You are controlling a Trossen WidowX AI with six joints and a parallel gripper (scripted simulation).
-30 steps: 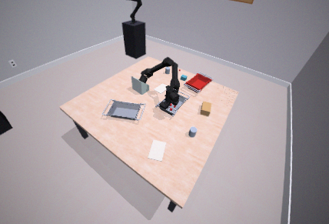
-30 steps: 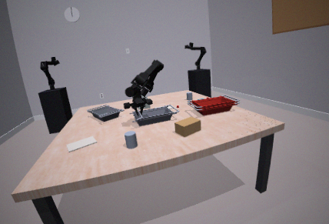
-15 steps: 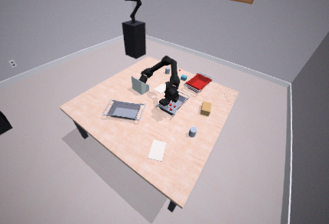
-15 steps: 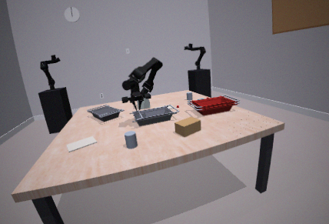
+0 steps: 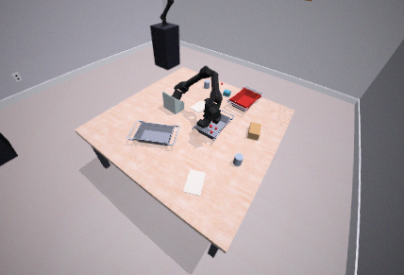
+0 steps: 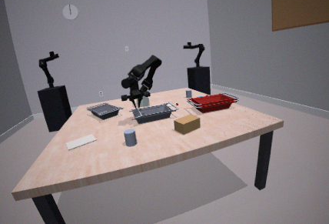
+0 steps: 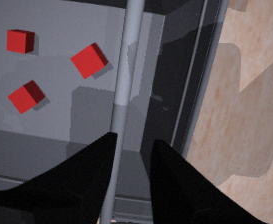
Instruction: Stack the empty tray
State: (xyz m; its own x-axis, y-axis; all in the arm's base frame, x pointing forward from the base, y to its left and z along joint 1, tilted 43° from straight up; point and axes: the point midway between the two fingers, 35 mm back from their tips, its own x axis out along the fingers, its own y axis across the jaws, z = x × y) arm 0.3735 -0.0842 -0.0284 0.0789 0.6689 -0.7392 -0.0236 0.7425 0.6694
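The loaded grey tray [image 5: 218, 128] [image 6: 154, 114] [image 7: 187, 63] stands mid-table with red blocks [image 7: 90, 59] [image 7: 20, 40] [image 7: 26, 96] on its floor. One wire bar [image 7: 130, 50] lies across the tray's top near its end wall. My gripper [image 5: 204, 124] [image 6: 132, 105] [image 7: 134, 144] hangs over that end, its fingers narrow with the bar running loosely through the small gap, close to the left finger. The other bar [image 6: 173, 107] is still swung out over the far end. The empty grey tray [image 5: 142, 124] [image 6: 104, 111] lies flat to the left, apart from the arm.
A red tray [image 5: 245, 97] [image 6: 213, 101] stands behind the loaded one. A cardboard box [image 5: 255, 130] [image 6: 187, 124], a blue-grey cylinder [image 5: 238, 160] [image 6: 130, 137], a white sheet [image 5: 194, 181] [image 6: 81, 142], a grey-green panel [image 5: 173, 103] and a small cylinder [image 5: 207, 84] are on the table.
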